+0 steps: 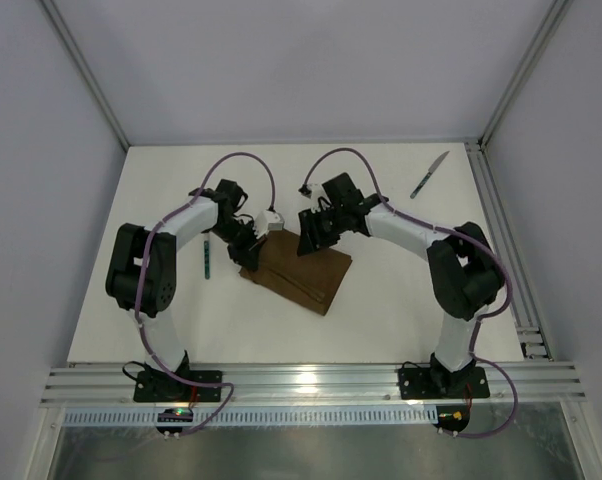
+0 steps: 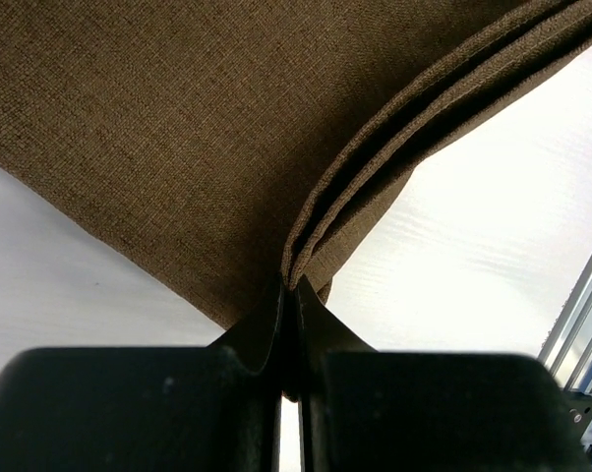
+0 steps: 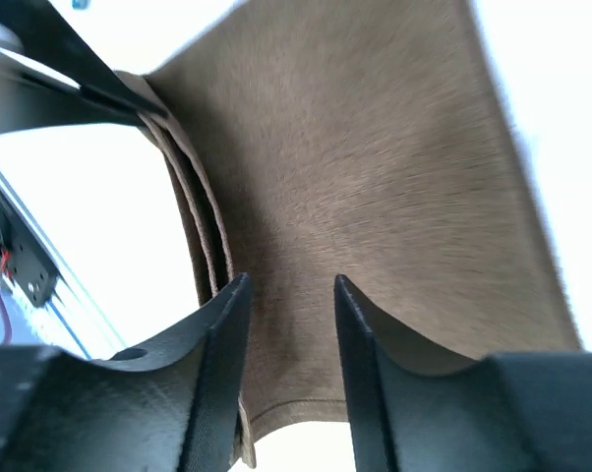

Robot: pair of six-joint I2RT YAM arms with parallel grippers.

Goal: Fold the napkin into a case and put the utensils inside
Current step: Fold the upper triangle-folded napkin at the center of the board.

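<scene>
The dark brown napkin [image 1: 299, 274] lies folded into an oblong of several layers in the middle of the table. My left gripper [image 1: 251, 246] is at its near left corner, shut on the stacked fold edges [image 2: 294, 280]. My right gripper [image 1: 312, 238] hovers over the middle of the napkin with its jaws open and only the flat cloth [image 3: 375, 177] showing between its fingers [image 3: 220, 324]. The knife [image 1: 430, 174] lies at the far right of the table. The fork [image 1: 208, 257] with the teal handle lies left of the napkin, beside the left arm.
Aluminium rails run along the table's right side [image 1: 501, 240] and near edge [image 1: 311, 382]. White walls enclose the table. In the right wrist view the left gripper's dark finger [image 3: 80, 84] shows at the upper left, touching the napkin's corner.
</scene>
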